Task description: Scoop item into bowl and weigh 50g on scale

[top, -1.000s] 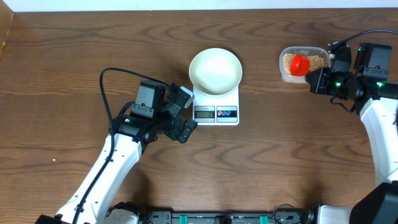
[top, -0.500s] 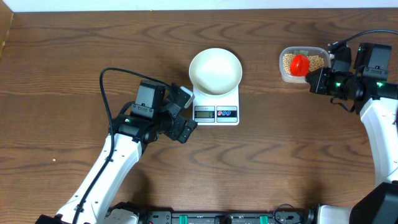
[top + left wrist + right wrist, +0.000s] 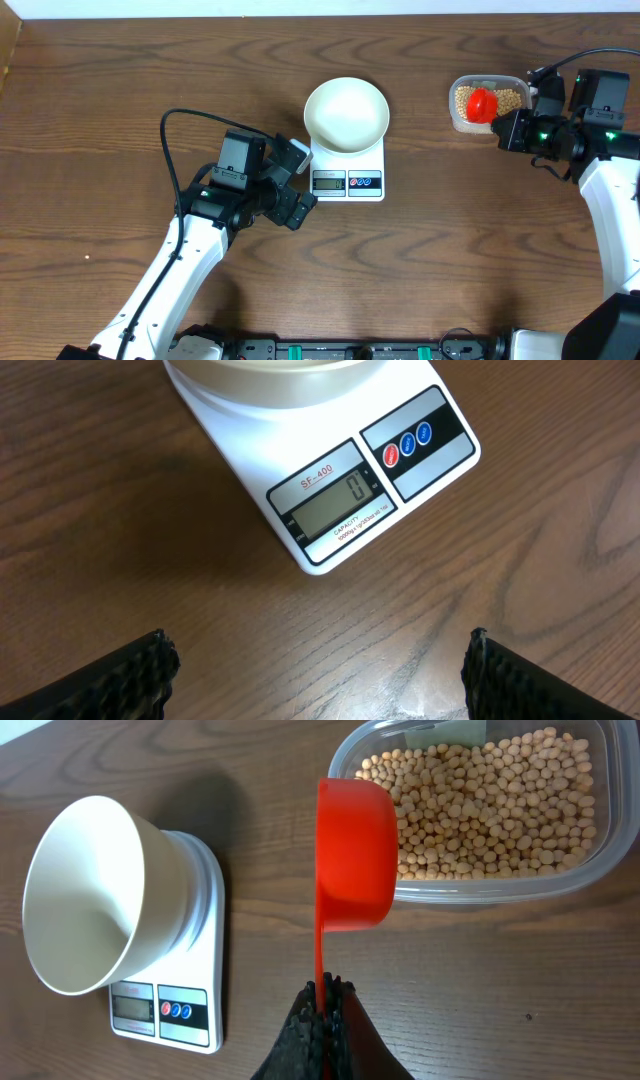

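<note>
Hovering wide open, left claw [image 3: 320, 680] faces the scale [image 3: 348, 180], which reads zero under the empty bowl [image 3: 346, 114]. Further right, the scoop [image 3: 355, 855] hangs over the beans [image 3: 490, 800] in their tub [image 3: 455, 115], its handle running straight back into right claw [image 3: 322, 1010], which pinches it. Left arm is nearer.

surface: dark wood-grain table [image 3: 450, 250] | far edge: pale strip [image 3: 300, 7]
</note>
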`<state>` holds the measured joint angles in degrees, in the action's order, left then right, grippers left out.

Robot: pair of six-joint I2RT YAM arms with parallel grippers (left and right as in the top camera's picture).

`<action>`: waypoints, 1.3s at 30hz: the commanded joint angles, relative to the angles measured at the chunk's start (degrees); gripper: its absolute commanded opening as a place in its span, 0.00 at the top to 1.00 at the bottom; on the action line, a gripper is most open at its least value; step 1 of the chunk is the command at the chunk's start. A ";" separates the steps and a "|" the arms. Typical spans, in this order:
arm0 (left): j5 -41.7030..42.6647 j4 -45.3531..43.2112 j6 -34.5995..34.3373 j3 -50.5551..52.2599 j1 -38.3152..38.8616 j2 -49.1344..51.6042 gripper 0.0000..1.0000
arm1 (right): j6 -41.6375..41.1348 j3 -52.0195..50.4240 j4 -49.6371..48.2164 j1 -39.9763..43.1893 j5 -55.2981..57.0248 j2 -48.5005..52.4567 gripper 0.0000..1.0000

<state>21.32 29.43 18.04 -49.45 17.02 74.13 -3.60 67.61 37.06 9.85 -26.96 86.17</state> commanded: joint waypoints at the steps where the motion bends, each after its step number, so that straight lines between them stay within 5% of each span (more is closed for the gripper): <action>1: 0.31 -0.09 0.31 0.28 0.11 0.04 0.07 | 0.92 0.94 0.02 0.20 0.07 -1.18 0.99; 39: 0.07 -0.09 0.28 0.28 -1.79 0.04 0.07 | 1.11 2.69 1.40 0.24 4.11 -1.20 0.99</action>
<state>21.12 29.43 18.04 -49.43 15.42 74.13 -3.38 67.79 37.71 9.85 -24.27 86.17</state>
